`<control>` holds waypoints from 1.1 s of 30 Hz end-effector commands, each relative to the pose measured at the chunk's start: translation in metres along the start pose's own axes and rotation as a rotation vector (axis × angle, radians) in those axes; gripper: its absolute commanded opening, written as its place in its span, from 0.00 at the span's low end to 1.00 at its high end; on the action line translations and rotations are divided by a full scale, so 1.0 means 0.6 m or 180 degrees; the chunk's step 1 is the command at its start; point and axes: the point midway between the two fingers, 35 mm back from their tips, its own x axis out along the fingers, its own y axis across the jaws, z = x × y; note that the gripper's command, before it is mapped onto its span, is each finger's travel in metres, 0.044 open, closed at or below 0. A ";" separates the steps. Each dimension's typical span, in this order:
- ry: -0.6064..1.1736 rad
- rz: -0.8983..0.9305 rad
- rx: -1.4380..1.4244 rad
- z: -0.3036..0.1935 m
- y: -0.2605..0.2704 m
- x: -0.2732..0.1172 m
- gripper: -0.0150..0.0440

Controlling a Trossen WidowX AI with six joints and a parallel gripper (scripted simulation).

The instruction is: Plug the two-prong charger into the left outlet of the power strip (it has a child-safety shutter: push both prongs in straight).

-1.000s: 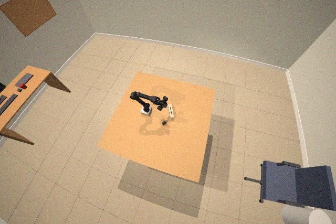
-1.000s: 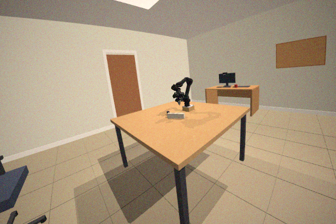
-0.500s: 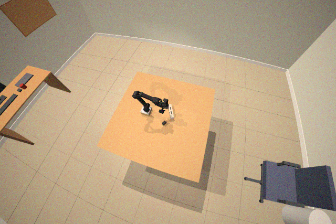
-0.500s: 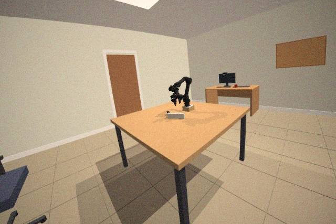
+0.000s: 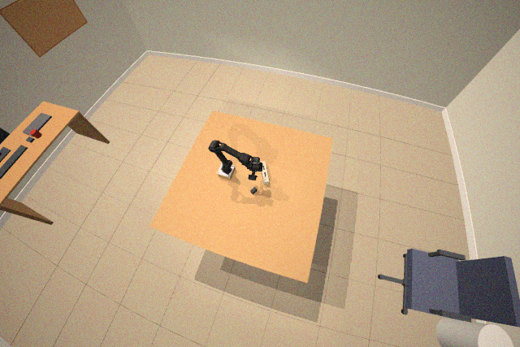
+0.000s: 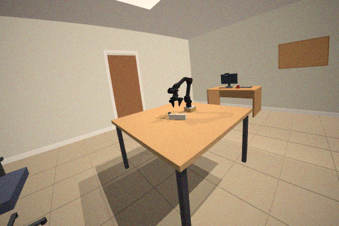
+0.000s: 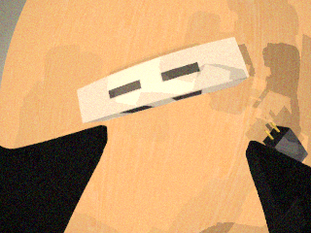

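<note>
The white power strip (image 5: 266, 175) (image 6: 177, 117) (image 7: 151, 82) lies on the table. Two dark slots show on its top and two dark patches on its near side in the wrist view. The dark grey charger (image 5: 253, 190) (image 6: 169, 113) (image 7: 291, 144) lies on the table near one end of the strip, apart from it. Its two gold prongs (image 7: 272, 129) point up and left in the wrist view. My gripper (image 6: 176, 106) (image 7: 181, 142) is wide open and empty, above the table and pointing down. In the wrist view, the right finger partly covers the charger's lower edge.
The wooden table (image 5: 252, 229) (image 6: 175, 141) carries the arm's white base (image 5: 226, 172) (image 6: 189, 108), behind the strip in the exterior view. A desk (image 6: 232, 89) with a monitor and a blue chair (image 5: 432, 279) stand away from the table.
</note>
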 end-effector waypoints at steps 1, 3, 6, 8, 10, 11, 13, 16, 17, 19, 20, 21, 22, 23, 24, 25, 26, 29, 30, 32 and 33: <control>0.0083 -0.0113 -0.0275 0.005 -0.020 0.003 1.00; 0.0123 -0.0154 -0.0393 0.006 -0.028 0.005 1.00; 0.0187 -0.0211 -0.0570 0.008 -0.040 0.008 1.00; 0.0233 -0.0247 -0.0688 0.008 -0.049 0.010 1.00; 0.0281 -0.0279 -0.0807 0.008 -0.057 0.011 1.00; 0.0306 -0.0295 -0.0866 0.009 -0.062 0.012 1.00; 0.0357 -0.0324 -0.0984 0.009 -0.070 0.014 1.00; 0.0437 -0.0362 -0.1162 0.009 -0.083 0.016 1.00; 0.0465 -0.0373 -0.1221 0.009 -0.087 0.017 1.00; 0.0522 -0.0393 -0.1340 0.008 -0.096 0.018 1.00; 0.0551 -0.0402 -0.1399 0.008 -0.100 0.019 1.00; 0.0580 -0.0410 -0.1458 0.008 -0.105 0.020 1.00; 0.0610 -0.0418 -0.1518 0.008 -0.109 0.020 1.00; 0.0641 -0.0424 -0.1577 0.007 -0.113 0.021 1.00; 0.0671 -0.0430 -0.1636 0.007 -0.118 0.022 1.00; 0.0702 -0.0435 -0.1695 0.007 -0.122 0.022 1.00; 0.0733 -0.0440 -0.1755 0.006 -0.126 0.023 1.00; 0.0827 -0.0448 -0.1929 0.004 -0.139 0.025 1.00; 0.0858 -0.0449 -0.1986 0.004 -0.143 0.025 1.00; 0.0921 -0.0448 -0.2098 0.002 -0.152 0.026 1.00; 0.0952 -0.0447 -0.2154 0.001 -0.156 0.027 1.00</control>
